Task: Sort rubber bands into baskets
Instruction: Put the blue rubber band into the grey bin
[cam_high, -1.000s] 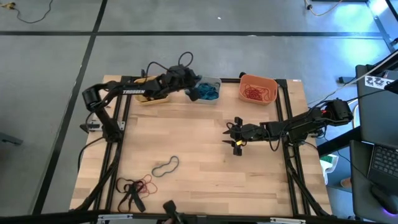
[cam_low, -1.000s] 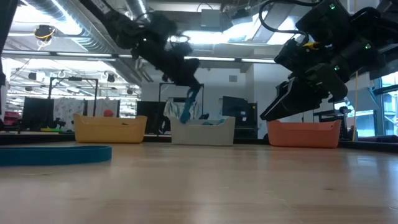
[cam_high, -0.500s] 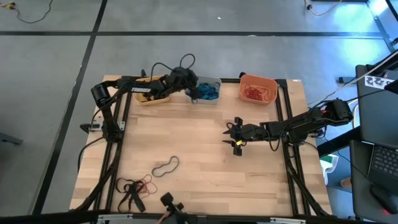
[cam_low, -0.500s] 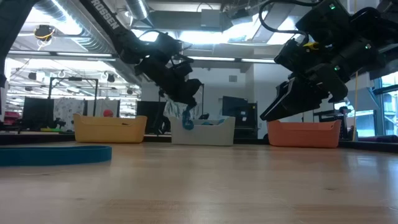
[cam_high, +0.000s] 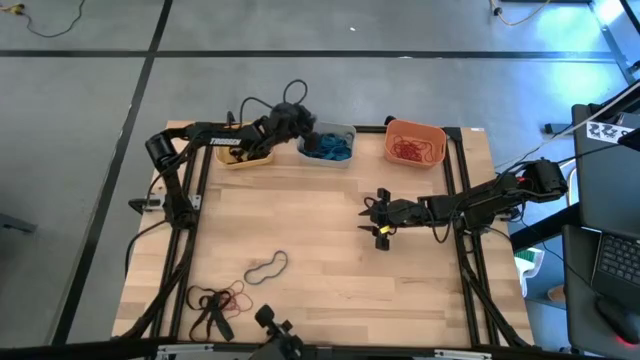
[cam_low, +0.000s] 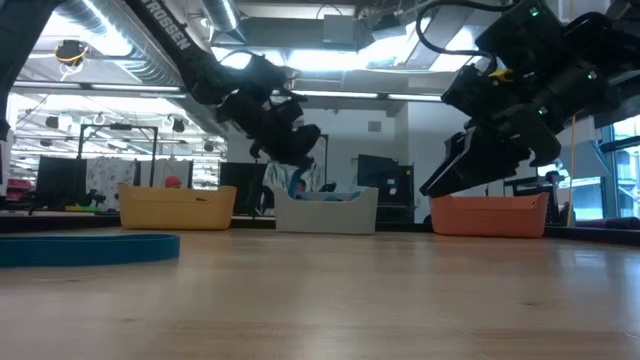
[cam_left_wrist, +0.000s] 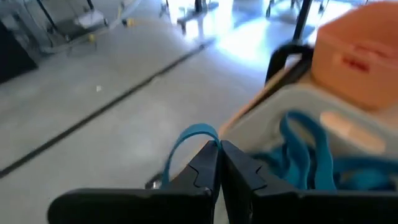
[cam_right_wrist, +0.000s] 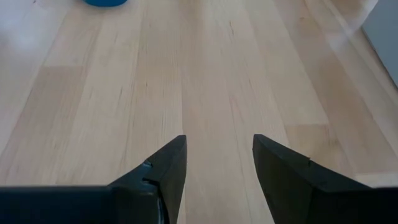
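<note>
My left gripper (cam_high: 303, 134) hangs at the left end of the pale grey basket (cam_high: 345, 131), shut on a blue rubber band (cam_left_wrist: 186, 138). Several blue bands (cam_high: 330, 148) lie in that basket. The yellow basket (cam_high: 240, 159) stands to its left. The orange basket (cam_high: 416, 128) stands to its right and holds red bands (cam_high: 408, 150). My right gripper (cam_high: 372, 218) hovers open over the table's right half with nothing between its fingers (cam_right_wrist: 166, 163). A blue band (cam_high: 266, 266) and a red and black heap (cam_high: 215, 299) lie on the near left of the table. My left gripper pinches the blue band between its two shut fingertips, where the loop (cam_left_wrist: 204, 132) meets them. The fingers slant down toward the table's far edge. The loop bulges out to one side of the fingers, and its lower part (cam_low: 298, 186) hangs just above the grey basket's left end.
All three baskets stand in a row along the far edge. A blue ring (cam_low: 90, 247) lies on the wood close to the low camera. Bare wood stretches between the baskets and the loose bands. The dark frame rails (cam_high: 462, 190) run along the table's sides.
My left gripper has sunk toward the grey basket and swung a little toward the far edge, staying shut. The blue band, which hung long below the fingers, has gone down with it, and only a short piece shows above the basket's rim.
</note>
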